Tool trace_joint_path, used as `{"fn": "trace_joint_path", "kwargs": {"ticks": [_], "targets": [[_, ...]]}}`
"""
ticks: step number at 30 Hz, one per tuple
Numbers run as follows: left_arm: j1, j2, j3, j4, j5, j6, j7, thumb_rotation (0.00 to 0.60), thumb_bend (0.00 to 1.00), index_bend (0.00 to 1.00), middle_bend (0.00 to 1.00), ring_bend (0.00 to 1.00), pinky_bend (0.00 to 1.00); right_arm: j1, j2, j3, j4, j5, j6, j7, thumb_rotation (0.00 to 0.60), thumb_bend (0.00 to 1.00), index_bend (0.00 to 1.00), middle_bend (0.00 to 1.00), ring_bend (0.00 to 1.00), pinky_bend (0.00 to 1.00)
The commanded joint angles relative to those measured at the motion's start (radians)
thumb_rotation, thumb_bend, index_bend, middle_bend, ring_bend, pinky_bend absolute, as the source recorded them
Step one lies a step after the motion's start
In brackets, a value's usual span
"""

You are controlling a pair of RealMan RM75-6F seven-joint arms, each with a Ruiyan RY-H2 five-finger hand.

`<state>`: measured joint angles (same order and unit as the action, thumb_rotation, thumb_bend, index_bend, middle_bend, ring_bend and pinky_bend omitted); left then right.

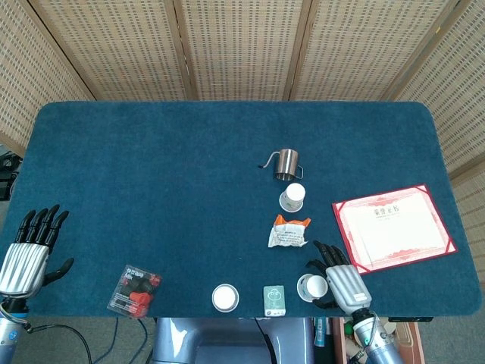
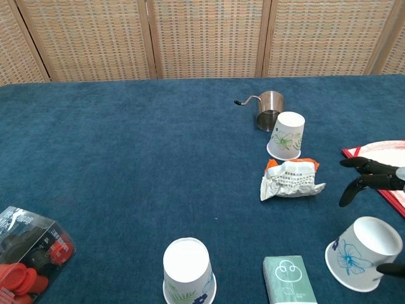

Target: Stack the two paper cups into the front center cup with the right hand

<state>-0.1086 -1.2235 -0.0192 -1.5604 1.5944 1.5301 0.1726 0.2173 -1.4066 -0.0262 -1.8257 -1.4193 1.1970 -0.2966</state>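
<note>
Three white paper cups with printed plants are on the blue table. The front center cup point(image 1: 225, 297) point(image 2: 187, 270) stands upside down near the front edge. A second cup point(image 1: 292, 197) point(image 2: 286, 135) stands upside down by the steel pitcher. The third cup point(image 1: 311, 287) point(image 2: 362, 253) stands upside down at the front right. My right hand point(image 1: 342, 279) point(image 2: 372, 178) sits just right of it, fingers spread above the cup and apart from it, thumb beside its lower side. My left hand point(image 1: 26, 254) hangs open at the front left edge, seen only in the head view.
A steel pitcher point(image 1: 286, 162) point(image 2: 270, 104) stands behind the second cup. A crumpled snack packet point(image 1: 289, 231) point(image 2: 290, 179) lies between the cups. A green tissue pack point(image 1: 273, 299) point(image 2: 288, 278), a red-bordered certificate point(image 1: 394, 226) point(image 2: 380, 152) and a red-and-black packet point(image 1: 135, 290) point(image 2: 28, 250) also lie here.
</note>
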Motion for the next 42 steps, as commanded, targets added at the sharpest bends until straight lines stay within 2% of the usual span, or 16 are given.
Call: {"fn": "trace_joint_path", "kwargs": {"ticks": [1, 6, 16, 26, 42], "targets": [[0.0, 0.0, 0.0, 0.0, 0.001, 0.0, -0.002, 0.6, 0.26, 0.0, 0.0, 0.0, 0.0, 0.002, -0.002, -0.001, 0.005, 0.005, -0.004, 0.002, 0.6, 0.05, 0.35, 0.0, 0.0, 0.0], [-0.001, -0.001, 0.001, 0.001, 0.003, 0.001, -0.009, 0.6, 0.26, 0.0, 0.0, 0.0, 0.0, 0.005, -0.004, -0.001, 0.009, 0.009, -0.004, 0.005, 0.6, 0.05, 0.38, 0.0, 0.0, 0.0], [-0.001, 0.0, 0.001, 0.003, 0.006, 0.004, -0.015, 0.6, 0.26, 0.0, 0.0, 0.0, 0.0, 0.008, -0.005, -0.001, 0.007, 0.008, 0.001, 0.005, 0.6, 0.06, 0.5, 0.01, 0.0, 0.0], [0.0, 0.001, 0.001, 0.006, 0.007, 0.006, -0.019, 0.6, 0.26, 0.0, 0.0, 0.0, 0.0, 0.013, 0.003, 0.002, -0.008, 0.006, 0.007, -0.006, 0.6, 0.06, 0.52, 0.02, 0.0, 0.0], [0.003, 0.008, 0.002, 0.003, 0.008, 0.01, -0.027, 0.6, 0.26, 0.0, 0.0, 0.0, 0.0, 0.077, 0.051, 0.054, -0.188, -0.015, -0.007, -0.097, 0.6, 0.06, 0.52, 0.02, 0.0, 0.0]]}}
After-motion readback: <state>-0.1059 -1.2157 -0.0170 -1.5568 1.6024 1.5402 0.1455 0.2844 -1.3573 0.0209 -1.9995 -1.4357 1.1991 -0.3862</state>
